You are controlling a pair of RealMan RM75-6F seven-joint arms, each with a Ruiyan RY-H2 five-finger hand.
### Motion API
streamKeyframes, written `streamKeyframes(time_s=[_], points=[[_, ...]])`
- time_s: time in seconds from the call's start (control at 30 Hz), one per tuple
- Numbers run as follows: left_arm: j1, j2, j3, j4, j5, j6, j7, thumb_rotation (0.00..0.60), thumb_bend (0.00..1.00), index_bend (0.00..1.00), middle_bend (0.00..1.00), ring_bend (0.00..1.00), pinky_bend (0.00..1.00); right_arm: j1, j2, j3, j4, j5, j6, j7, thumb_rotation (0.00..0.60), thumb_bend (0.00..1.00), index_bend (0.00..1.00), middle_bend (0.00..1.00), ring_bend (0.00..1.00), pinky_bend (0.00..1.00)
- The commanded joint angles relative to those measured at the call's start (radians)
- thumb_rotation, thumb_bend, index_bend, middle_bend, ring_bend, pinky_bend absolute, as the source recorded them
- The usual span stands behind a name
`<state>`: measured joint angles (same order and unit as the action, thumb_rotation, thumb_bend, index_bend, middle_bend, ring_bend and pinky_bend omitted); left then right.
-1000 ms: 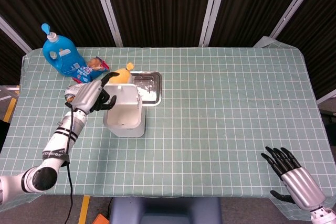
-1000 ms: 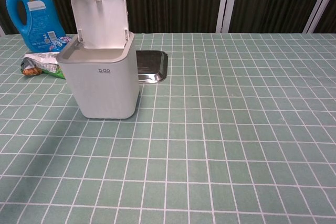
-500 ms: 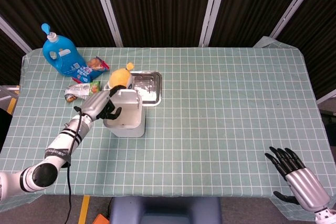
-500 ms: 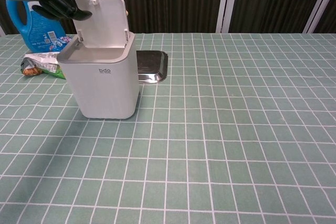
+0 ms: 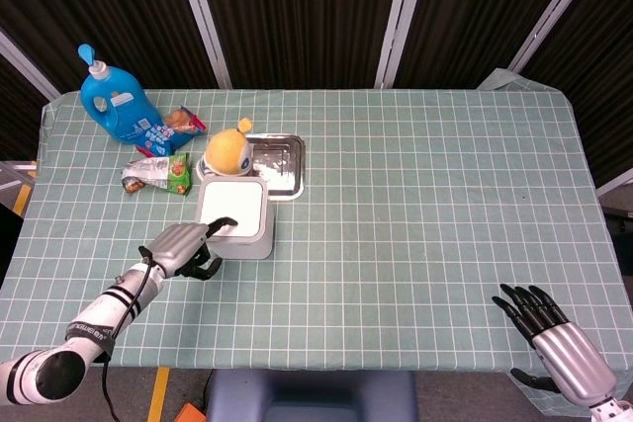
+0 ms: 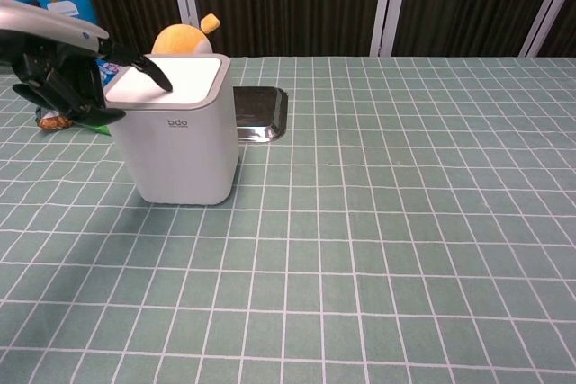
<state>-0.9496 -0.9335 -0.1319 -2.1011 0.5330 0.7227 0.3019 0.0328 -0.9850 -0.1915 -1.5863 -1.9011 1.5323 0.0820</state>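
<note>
A white lidded bin stands left of the table's middle, its lid lying flat and closed. My left hand is at the bin's near-left side, most fingers curled in, one finger stretched out and resting on the lid. It holds nothing. My right hand hovers at the table's near-right corner, fingers spread and empty, far from everything; the chest view does not show it.
An orange round toy sits right behind the bin, beside a shallow metal tray. Further left are a blue detergent bottle and two snack packets. A green checked cloth covers the table.
The bin's lid was standing upright and is now down flat. My left hand came from behind the lid toward the near edge, a finger ending on the lid. The right hand barely moved.
</note>
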Motion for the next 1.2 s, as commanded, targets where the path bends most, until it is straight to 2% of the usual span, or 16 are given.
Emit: streamKeyframes(time_s=[0.03,0.23,0.3,0.33,0.37,0.43,0.5,0.53,0.57,0.67,0.73,0.8,0.9,0.97,1.07,1.2], points=[[-0.015,-0.033,0.052,0.013,0.014,0.048,0.066,0.600,0.51,0.13,1.00,1.00,1.00,-0.002,0.001,-0.001,0.001,-0.003,0.006,0.003,0.600,0.12,0.00,0.00,0.00,0.00],[-0.033,-0.043,0.077,0.006,-0.006,0.067,0.096,0.600,0.51,0.10,1.00,1.00,1.00,-0.003,0.001,-0.002,0.003,-0.005,0.011,0.007,0.600,0.12,0.00,0.00,0.00,0.00],[-0.025,-0.043,0.065,-0.013,0.031,0.122,0.096,0.600,0.51,0.08,1.00,1.00,1.00,-0.004,0.003,-0.004,0.003,-0.008,0.015,0.011,0.600,0.12,0.00,0.00,0.00,0.00],[0.012,-0.028,0.017,-0.053,0.135,0.239,0.073,0.600,0.51,0.07,1.00,0.99,1.00,-0.007,0.006,-0.004,0.003,-0.008,0.022,0.014,0.600,0.12,0.00,0.00,0.00,0.00],[0.056,-0.021,0.016,-0.088,0.221,0.313,0.058,0.600,0.51,0.06,1.00,0.97,1.00,-0.009,0.008,-0.006,0.004,-0.009,0.025,0.016,0.600,0.12,0.00,0.00,0.00,0.00],[0.140,0.000,0.045,-0.140,0.384,0.420,0.049,0.600,0.51,0.04,0.94,0.92,1.00,-0.010,0.010,-0.007,0.006,-0.012,0.030,0.017,0.600,0.12,0.00,0.00,0.00,0.00],[0.223,0.046,0.103,-0.195,0.519,0.479,0.044,0.600,0.51,0.03,0.78,0.81,0.96,-0.012,0.011,-0.008,0.007,-0.015,0.034,0.015,0.600,0.12,0.00,0.00,0.00,0.00],[0.262,0.069,0.137,-0.213,0.580,0.497,0.045,0.600,0.51,0.02,0.67,0.72,0.91,-0.013,0.011,-0.008,0.007,-0.014,0.033,0.014,0.600,0.12,0.00,0.00,0.00,0.00],[0.304,0.090,0.177,-0.221,0.650,0.516,0.046,0.600,0.49,0.02,0.52,0.57,0.79,-0.013,0.011,-0.009,0.006,-0.014,0.030,0.012,0.600,0.12,0.00,0.00,0.00,0.00],[0.477,0.121,0.327,-0.165,0.910,0.621,0.055,0.600,0.44,0.01,0.13,0.12,0.27,-0.010,0.010,-0.015,0.003,-0.017,0.014,0.003,0.600,0.12,0.00,0.00,0.00,0.00],[0.628,0.083,0.412,-0.059,1.073,0.760,0.043,0.600,0.43,0.01,0.02,0.01,0.06,-0.007,0.009,-0.018,-0.003,-0.016,-0.001,-0.004,0.600,0.12,0.00,0.00,0.00,0.00],[0.784,-0.006,0.461,0.090,1.177,0.917,0.010,0.600,0.43,0.01,0.00,0.00,0.00,-0.005,0.007,-0.021,-0.009,-0.017,-0.011,-0.012,0.600,0.12,0.00,0.00,0.00,0.00],[0.966,-0.161,0.473,0.332,1.223,1.101,-0.084,0.600,0.43,0.01,0.00,0.00,0.00,-0.007,0.001,-0.021,-0.009,-0.022,-0.013,-0.034,0.600,0.12,0.00,0.00,0.00,0.00],[1.003,-0.189,0.472,0.415,1.198,1.099,-0.066,0.600,0.42,0.02,0.00,0.00,0.00,-0.006,-0.006,-0.018,-0.006,-0.025,-0.015,-0.048,0.600,0.12,0.00,0.00,0.00,0.00],[1.019,-0.176,0.444,0.424,1.199,1.127,-0.124,0.600,0.42,0.00,0.00,0.00,0.00,0.001,-0.006,-0.016,-0.016,0.002,-0.046,-0.046,0.600,0.12,0.00,0.00,0.00,0.00],[1.023,-0.150,0.430,0.426,1.188,1.102,-0.163,0.600,0.42,0.01,0.00,0.00,0.00,-0.005,-0.003,-0.021,-0.027,-0.002,-0.043,-0.067,0.600,0.12,0.00,0.00,0.00,0.00]])
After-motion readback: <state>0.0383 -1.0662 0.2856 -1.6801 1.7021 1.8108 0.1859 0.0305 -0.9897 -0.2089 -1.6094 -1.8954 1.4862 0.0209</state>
